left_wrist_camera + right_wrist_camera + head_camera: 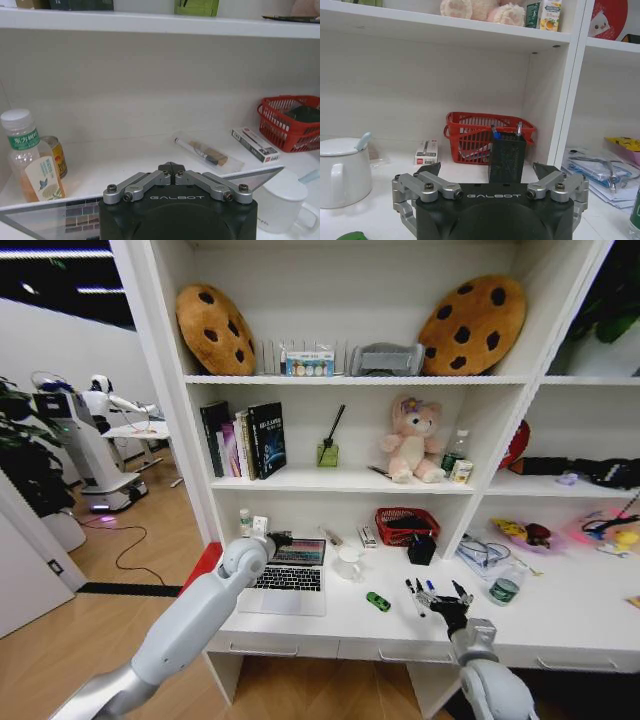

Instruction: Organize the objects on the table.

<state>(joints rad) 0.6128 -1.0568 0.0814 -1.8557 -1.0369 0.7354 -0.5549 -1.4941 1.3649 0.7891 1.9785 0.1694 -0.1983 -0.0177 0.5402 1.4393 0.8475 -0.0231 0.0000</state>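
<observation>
The silver laptop (pixel 290 578) stands open on the white table (pixel 560 610). My left gripper (pixel 279 538) is at the top edge of its lid (pixel 50 217), with the fingers (pixel 150 179) shut together; whether they touch the lid is hidden. A small green oblong item (pixel 378 601) lies to the right of the laptop and shows in the right wrist view as a green item (pixel 350 235). A white marker with black ends lies just left of my right gripper (pixel 449 604). That right gripper (pixel 486 169) is open, with nothing between its fingers.
A white mug (pixel 348 562) stands right of the laptop. Behind it are a red mesh basket (pixel 405 525) and a black pen holder (pixel 421 548). A bottle (pixel 27 155) and a can (pixel 54 155) stand behind the lid. Papers (pixel 485 555) and a bottle (pixel 505 587) lie to the right.
</observation>
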